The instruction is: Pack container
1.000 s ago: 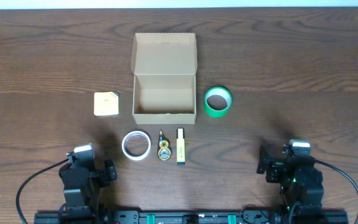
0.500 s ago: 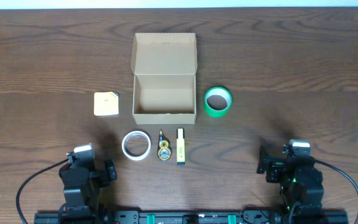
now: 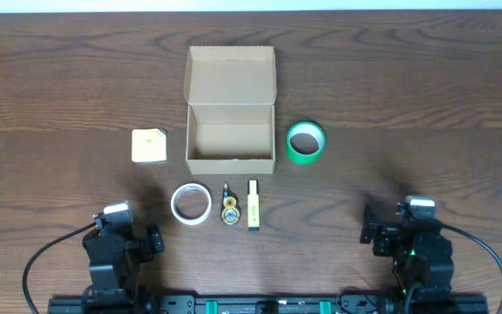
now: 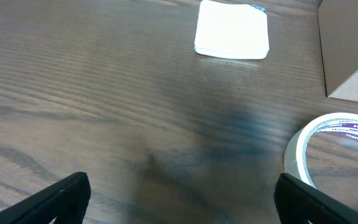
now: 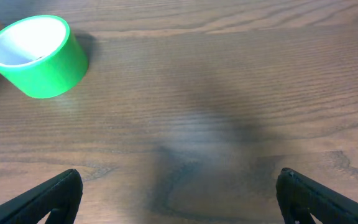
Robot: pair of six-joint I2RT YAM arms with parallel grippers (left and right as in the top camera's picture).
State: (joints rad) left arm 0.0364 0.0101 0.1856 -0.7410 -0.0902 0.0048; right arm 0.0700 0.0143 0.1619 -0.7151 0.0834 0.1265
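The tan cardboard container (image 3: 230,139) sits open at the table's middle, its flap lid (image 3: 231,76) folded back; its corner shows in the left wrist view (image 4: 347,56). In front of it lie a white tape roll (image 3: 190,204), a small yellow-black correction tape and a yellow marker (image 3: 253,205). A green tape roll (image 3: 305,141) lies right of the container and shows in the right wrist view (image 5: 35,56). A yellow square pad (image 3: 149,145) lies left. My left gripper (image 4: 179,202) and right gripper (image 5: 179,199) are open, empty, near the front edge.
The white tape roll also shows at the right edge of the left wrist view (image 4: 337,149), and the pad shows at its top (image 4: 232,30). Both arm bases (image 3: 116,257) (image 3: 412,249) stand at the front edge of the dark wooden table.
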